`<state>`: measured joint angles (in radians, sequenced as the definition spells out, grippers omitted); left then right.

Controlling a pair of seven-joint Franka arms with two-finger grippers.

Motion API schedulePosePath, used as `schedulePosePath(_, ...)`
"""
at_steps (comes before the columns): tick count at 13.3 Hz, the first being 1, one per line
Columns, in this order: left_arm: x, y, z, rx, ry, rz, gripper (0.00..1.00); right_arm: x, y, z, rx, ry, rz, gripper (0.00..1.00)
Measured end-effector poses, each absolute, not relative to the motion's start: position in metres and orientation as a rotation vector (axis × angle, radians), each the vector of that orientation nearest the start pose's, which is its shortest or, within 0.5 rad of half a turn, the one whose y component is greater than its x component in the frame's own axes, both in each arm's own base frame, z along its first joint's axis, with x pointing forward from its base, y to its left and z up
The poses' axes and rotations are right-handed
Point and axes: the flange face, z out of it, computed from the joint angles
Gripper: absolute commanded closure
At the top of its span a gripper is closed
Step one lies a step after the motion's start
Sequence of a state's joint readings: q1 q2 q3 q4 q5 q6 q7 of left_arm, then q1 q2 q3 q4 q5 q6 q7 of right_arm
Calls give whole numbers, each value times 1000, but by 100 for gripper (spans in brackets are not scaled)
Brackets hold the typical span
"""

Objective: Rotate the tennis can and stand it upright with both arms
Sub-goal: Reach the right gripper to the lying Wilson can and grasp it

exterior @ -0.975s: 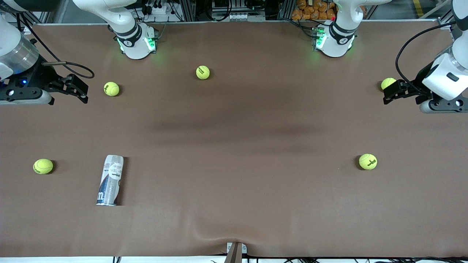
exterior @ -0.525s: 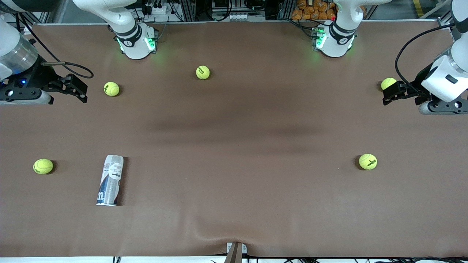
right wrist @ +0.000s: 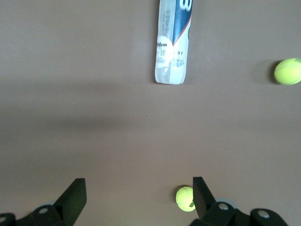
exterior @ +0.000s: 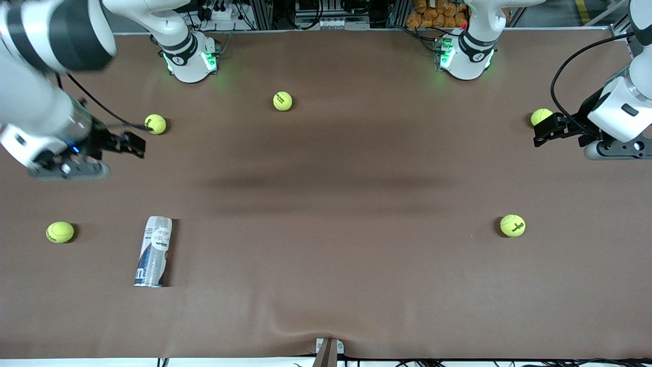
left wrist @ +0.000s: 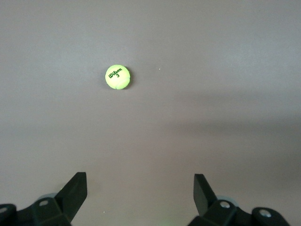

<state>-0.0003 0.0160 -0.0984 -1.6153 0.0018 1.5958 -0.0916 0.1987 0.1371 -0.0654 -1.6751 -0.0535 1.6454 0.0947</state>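
Five yellow-green tennis balls lie scattered on the brown surface (exterior: 336, 214). One ball (exterior: 60, 232) sits beside the tennis can (exterior: 153, 251), toward the right arm's end of the surface and apart from it. Another ball (exterior: 155, 124) lies farther from the front camera than the can, close to the right pincer (exterior: 136, 145). A third ball (exterior: 282, 101) rests near the middle between the two green-lit bases. A fourth ball (exterior: 512, 225) lies toward the left arm's end, well apart from everything else, and a fifth ball (exterior: 540, 116) is partly hidden by the left pincer (exterior: 541, 132). Nothing lies between the can and either pincer.

The tennis can is a clear tube with a white and dark-blue label; no ball can be made out inside it. It lies on its side, its long axis running roughly toward and away from the front camera, slightly slanted, with the dark-blue end nearer the camera.

The right pincer hangs over the surface with its fingers (right wrist: 73, 197) spread wide and nothing between them; its wrist view shows the can (right wrist: 172, 42) lying ahead. The left pincer is likewise wide open (left wrist: 138, 193) and empty, over the surface at the left arm's end.
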Motion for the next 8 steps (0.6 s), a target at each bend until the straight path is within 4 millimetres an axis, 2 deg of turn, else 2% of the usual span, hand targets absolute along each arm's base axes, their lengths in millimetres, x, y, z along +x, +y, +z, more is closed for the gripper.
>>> schedulePosePath(2, 557, -55, 597, -3138, 13, 54, 0, 607, 65, 447, -3226, -47, 295, 0)
schedulePosePath(5, 558, -56, 595, -3138, 14, 59, 0, 642, 43, 356, -3234, 0, 266, 0)
schedulePosePath(7, 559, -56, 593, -3137, 14, 65, 0, 655, 37, 310, -3237, 5, 227, 0)
schedulePosePath(8, 559, -56, 593, -3137, 14, 66, 0, 659, 36, 293, -3239, 3, 211, 0)
